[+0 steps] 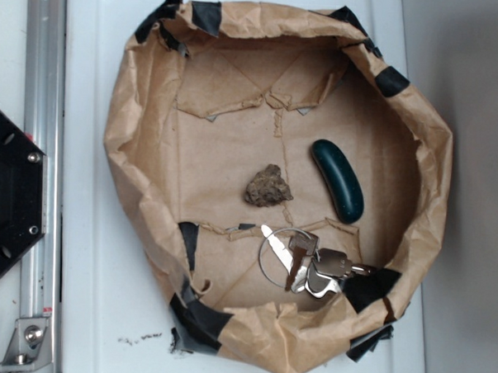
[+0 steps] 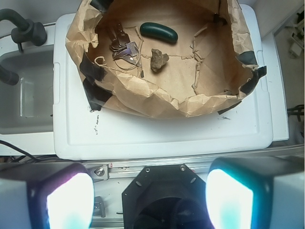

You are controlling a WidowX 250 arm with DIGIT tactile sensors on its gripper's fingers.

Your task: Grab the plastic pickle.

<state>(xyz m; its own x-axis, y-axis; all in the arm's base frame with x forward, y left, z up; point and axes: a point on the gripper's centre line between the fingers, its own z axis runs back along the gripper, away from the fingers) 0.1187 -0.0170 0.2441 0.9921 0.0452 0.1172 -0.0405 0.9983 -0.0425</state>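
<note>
The plastic pickle (image 1: 338, 180) is dark green, glossy and oblong. It lies on the floor of a brown paper-lined basket (image 1: 131, 140), at its right side. In the wrist view the pickle (image 2: 158, 31) lies near the top, far ahead of me. My gripper (image 2: 150, 198) is open, its two fingers wide apart with nothing between them. It hovers over the black robot base (image 2: 164, 198), well short of the basket. The gripper is out of the exterior view.
A brown lumpy rock (image 1: 267, 187) lies mid-basket, left of the pickle. A bunch of keys on a ring (image 1: 308, 262) lies near the basket's lower wall. The basket sits on a white lid (image 1: 79, 295). A metal rail (image 1: 45, 78) and the black base (image 1: 9, 197) are at left.
</note>
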